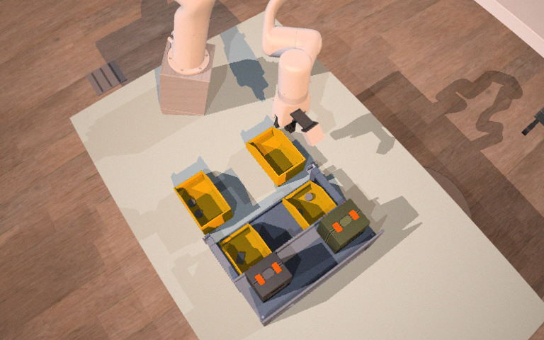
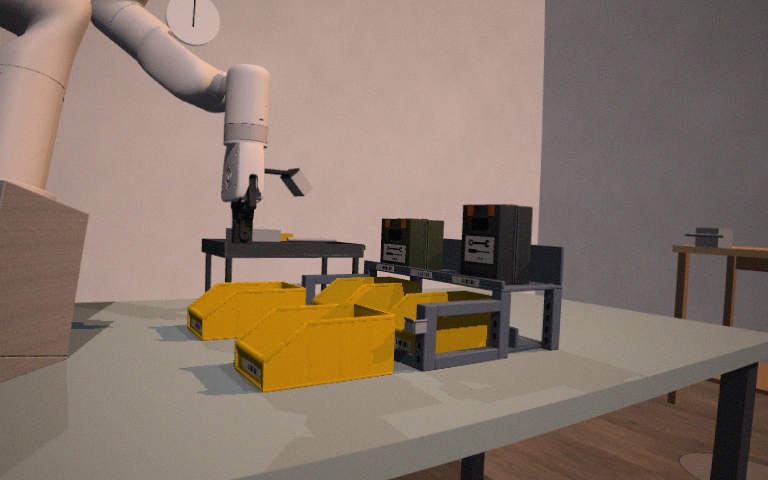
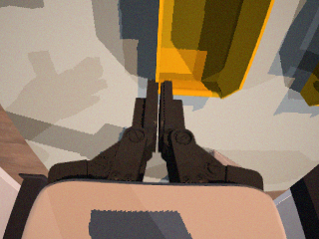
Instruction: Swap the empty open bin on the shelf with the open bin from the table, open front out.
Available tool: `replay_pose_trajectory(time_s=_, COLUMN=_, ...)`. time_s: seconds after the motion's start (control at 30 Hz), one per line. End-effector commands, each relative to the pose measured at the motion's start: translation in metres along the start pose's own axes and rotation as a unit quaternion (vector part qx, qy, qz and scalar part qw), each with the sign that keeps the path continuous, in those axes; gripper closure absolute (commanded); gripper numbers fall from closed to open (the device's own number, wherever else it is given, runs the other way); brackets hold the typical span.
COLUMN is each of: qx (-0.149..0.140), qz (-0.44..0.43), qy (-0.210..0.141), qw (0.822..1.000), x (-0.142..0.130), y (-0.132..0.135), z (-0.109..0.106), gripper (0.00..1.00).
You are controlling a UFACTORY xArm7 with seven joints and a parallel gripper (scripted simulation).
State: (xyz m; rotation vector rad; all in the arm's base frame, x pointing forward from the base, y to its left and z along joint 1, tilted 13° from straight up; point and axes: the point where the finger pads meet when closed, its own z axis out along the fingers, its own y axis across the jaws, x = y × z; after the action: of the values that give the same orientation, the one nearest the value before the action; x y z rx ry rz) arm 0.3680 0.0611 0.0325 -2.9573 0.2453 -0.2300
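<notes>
An empty yellow bin point(image 1: 275, 154) point(image 2: 243, 308) point(image 3: 213, 34) stands on the table point(image 1: 401, 280) point(image 2: 509, 407), in front of the grey shelf point(image 1: 321, 280) point(image 2: 501, 333). A second yellow bin point(image 1: 202, 200) point(image 2: 317, 345) with dark parts in it stands on the table to its left. The shelf holds two yellow bins point(image 1: 309, 202) point(image 1: 244, 248) with parts, and the middle place point(image 1: 268, 226) between them is bare. My gripper point(image 1: 287, 127) point(image 2: 242, 232) point(image 3: 159, 96) is shut on nothing. It hangs well above the table, over the corner of the empty bin that faces the robot base.
A green box point(image 1: 343, 224) point(image 2: 404, 243) and a dark grey box point(image 1: 268, 275) point(image 2: 498, 243) stand on the shelf's upper board. The robot's wooden pedestal point(image 1: 184, 88) point(image 2: 33, 271) stands at the table's far end.
</notes>
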Motion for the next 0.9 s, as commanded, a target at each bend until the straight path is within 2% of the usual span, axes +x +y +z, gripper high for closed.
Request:
replay_pose_trajectory(time_s=0.0, qx=0.000, qz=0.000, qy=0.001, qw=1.000, x=0.001, y=0.000, z=-0.001, gripper=1.00)
replay_pose_trajectory(time_s=0.17, qx=0.000, qz=0.000, qy=0.001, qw=1.000, x=0.001, y=0.001, z=-0.001, gripper=1.00)
replay_pose_trajectory(time_s=0.23, qx=-0.001, qz=0.000, qy=0.001, qw=1.000, x=0.004, y=0.010, z=-0.001, gripper=1.00)
replay_pose_trajectory(time_s=0.3, qx=-0.003, qz=0.000, qy=0.000, qw=1.000, x=0.010, y=0.030, z=0.000, gripper=1.00)
replay_pose_trajectory(time_s=0.37, qx=-0.006, qz=-0.001, qy=-0.002, qw=1.000, x=0.017, y=0.060, z=0.000, gripper=1.00)
replay_pose_trajectory(time_s=0.4, qx=-0.006, qz=-0.001, qy=-0.002, qw=1.000, x=0.017, y=0.060, z=0.000, gripper=1.00)
replay_pose_trajectory(time_s=0.43, qx=-0.007, qz=-0.001, qy=-0.003, qw=1.000, x=0.020, y=0.079, z=-0.001, gripper=1.00)
replay_pose_trajectory(time_s=0.53, qx=-0.007, qz=-0.001, qy=-0.003, qw=1.000, x=0.020, y=0.079, z=-0.001, gripper=1.00)
replay_pose_trajectory(time_s=0.6, qx=-0.008, qz=-0.002, qy=-0.004, qw=1.000, x=0.023, y=0.121, z=-0.002, gripper=1.00)
replay_pose_trajectory(time_s=0.67, qx=-0.008, qz=-0.002, qy=-0.004, qw=1.000, x=0.023, y=0.121, z=-0.002, gripper=1.00)
replay_pose_trajectory(time_s=0.7, qx=-0.008, qz=-0.002, qy=-0.005, qw=1.000, x=0.023, y=0.143, z=-0.003, gripper=1.00)
replay_pose_trajectory(time_s=0.77, qx=-0.008, qz=-0.002, qy=-0.005, qw=1.000, x=0.023, y=0.143, z=-0.003, gripper=1.00)
replay_pose_trajectory(time_s=0.8, qx=-0.007, qz=-0.002, qy=-0.005, qw=1.000, x=0.021, y=0.164, z=-0.004, gripper=1.00)
replay_pose_trajectory(time_s=0.83, qx=-0.007, qz=-0.002, qy=-0.005, qw=1.000, x=0.021, y=0.164, z=-0.004, gripper=1.00)
replay_pose_trajectory(time_s=0.87, qx=-0.006, qz=-0.002, qy=-0.004, qw=1.000, x=0.019, y=0.184, z=-0.005, gripper=1.00)
